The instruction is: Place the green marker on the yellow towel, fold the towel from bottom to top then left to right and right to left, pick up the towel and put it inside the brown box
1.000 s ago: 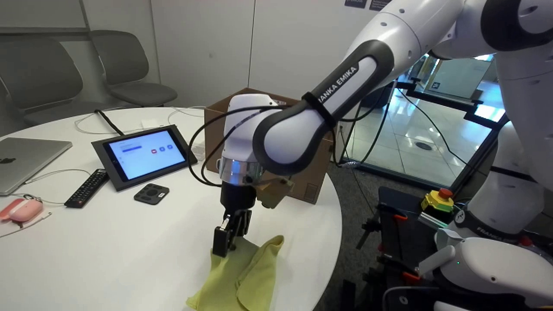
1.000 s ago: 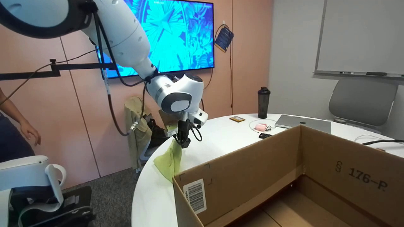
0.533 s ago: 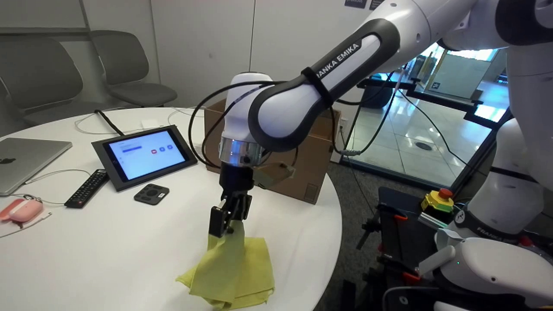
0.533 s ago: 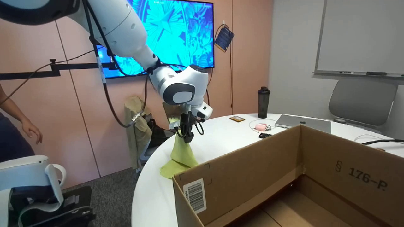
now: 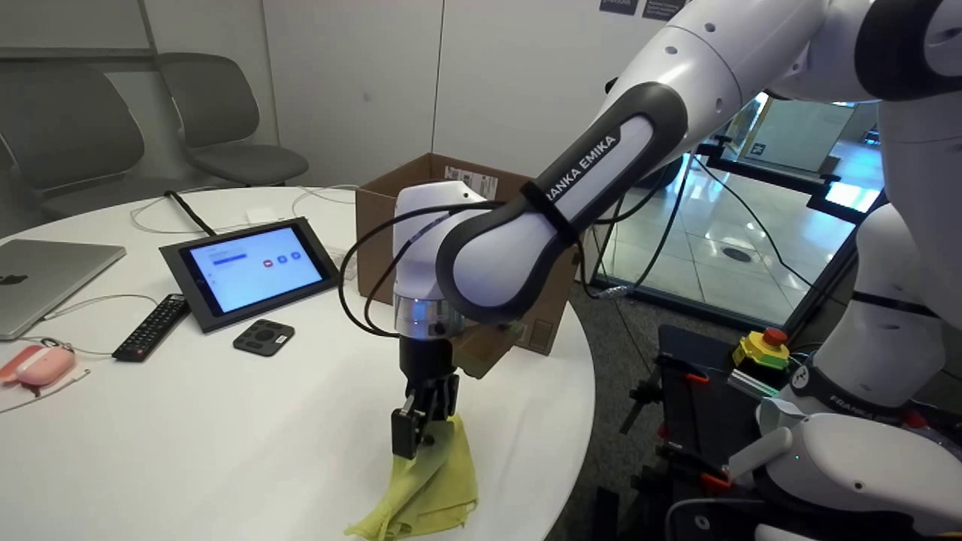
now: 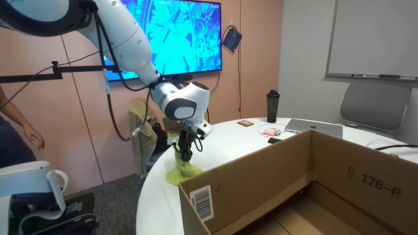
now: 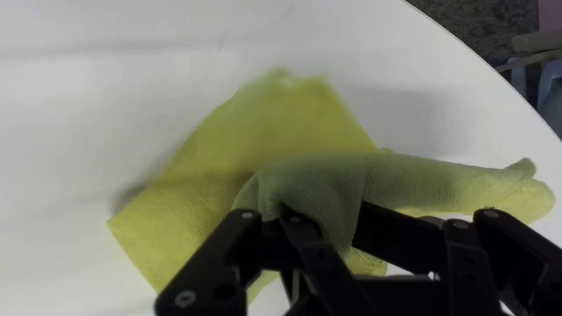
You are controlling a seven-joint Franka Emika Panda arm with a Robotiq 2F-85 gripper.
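Long towel (image 7: 415, 182) fold apparently points toward table edge (image 7: 461, 55).

A white table (image 5: 248, 436) spreads beneath the pincer (image 5: 423, 438). Beyond the pincer stand, in an exterior view, two grey chairs (image 5: 207, 98) and a pale wall (image 5: 346, 98), and, in an exterior view, a pinkish wall (image 6: 261, 58) with a lit blue screen (image 6: 186, 36).

In exterior view: towel (image 5: 442, 488) on table (image 5: 225, 436), box (image 5: 547, 304) behind towel, tablet (image 5: 254, 269) left of box.
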